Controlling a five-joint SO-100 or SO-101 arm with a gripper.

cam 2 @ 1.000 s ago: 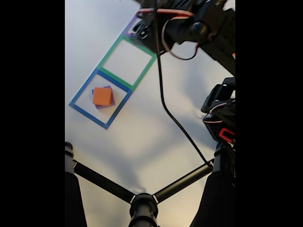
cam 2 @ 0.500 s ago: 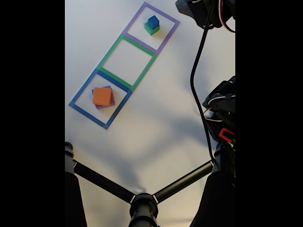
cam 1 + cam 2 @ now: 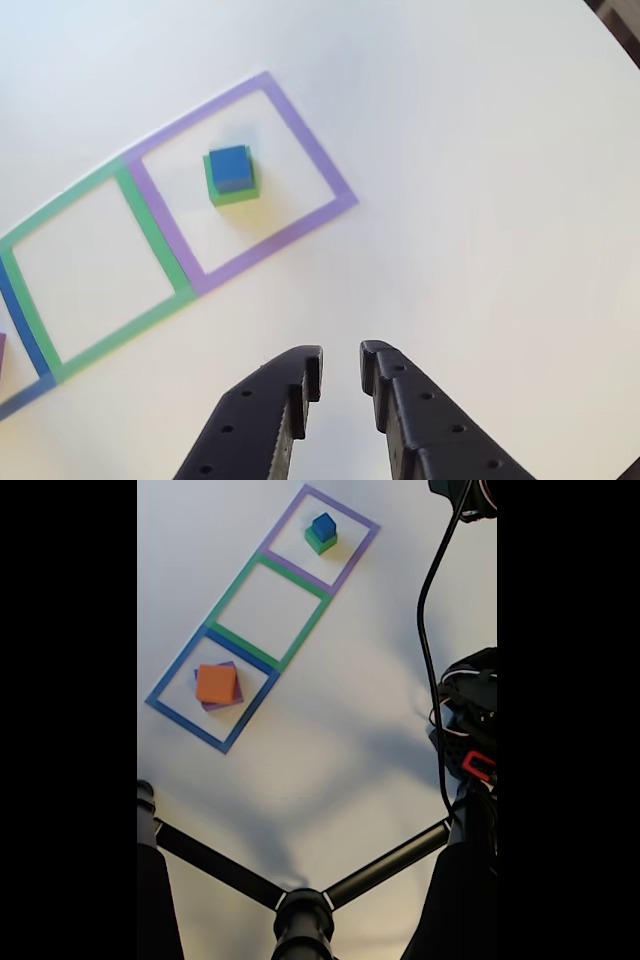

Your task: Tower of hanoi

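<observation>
Foam is what the four blocks appear to be made of, so they are judged light, soft and slightly squashy, with matte faces that should grip well. The blue cube [image 3: 229, 167] is stacked on the green block [image 3: 233, 190] inside the purple taped square [image 3: 300, 120]; it would best be taken by two opposite side faces, high enough that the green block beneath is left alone. In the fixed view the orange block [image 3: 216, 683] is seen lying on the purple block [image 3: 232, 698], slightly askew, inside the blue taped square [image 3: 180, 665]. The green taped square [image 3: 230, 588] between them holds nothing. The gripper [image 3: 340, 375] is seen apart from the blocks over bare table [image 3: 480, 150], its fingers slightly parted and nothing held.
</observation>
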